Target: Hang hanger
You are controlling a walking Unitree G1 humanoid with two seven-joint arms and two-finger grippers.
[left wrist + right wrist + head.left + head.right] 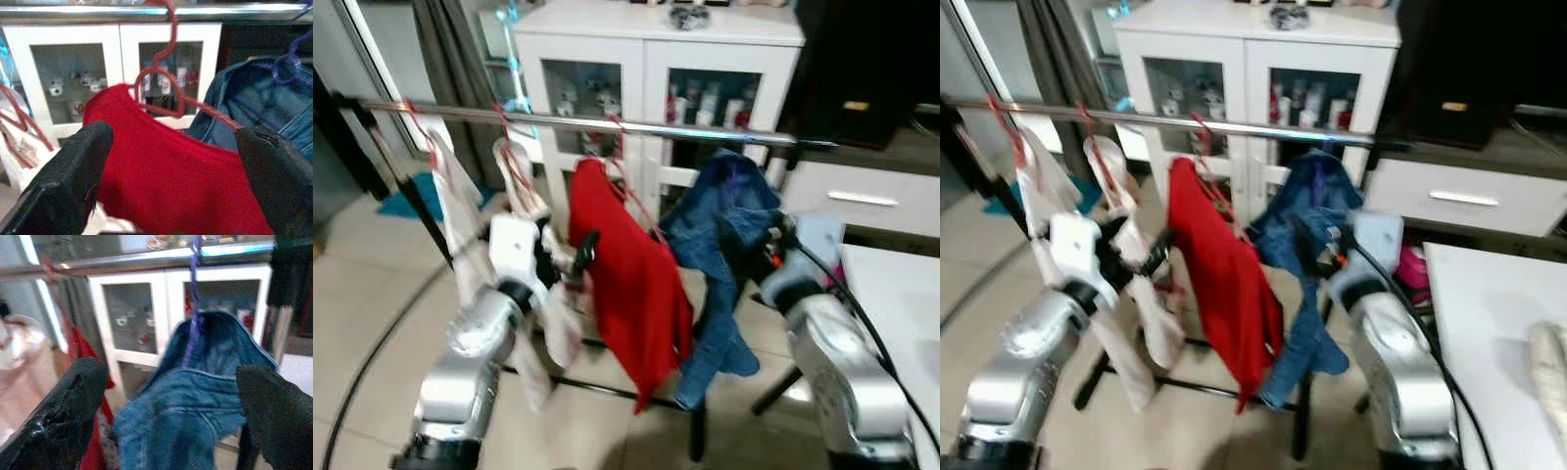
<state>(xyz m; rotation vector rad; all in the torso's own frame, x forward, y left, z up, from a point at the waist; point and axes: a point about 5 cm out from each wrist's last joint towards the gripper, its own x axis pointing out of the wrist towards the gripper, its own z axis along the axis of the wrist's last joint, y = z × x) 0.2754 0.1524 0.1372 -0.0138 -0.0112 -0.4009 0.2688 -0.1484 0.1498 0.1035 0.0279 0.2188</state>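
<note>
Red garment (631, 284) on your red hanger (166, 88) hangs from rail (607, 122); left end effector (171, 186) released before it, right end effector (171, 416) released facing jeans (186, 401).

A white cabinet (651, 59) with two glass doors stands against the far side, small bottles and figurines (710, 103) lined up on its shelves and some blurred clutter on top. To its left hang dark grey curtains (455, 69) beside a bright window frame (367, 54). The floor (372, 284) is pale beige tile, with a teal mat (411, 201) lying near the curtains. Right of the cabinet sits a dark unit (862, 69) above a white drawer (867, 201) with a slim handle. A white tabletop (1489, 323) fills the near right corner.
</note>
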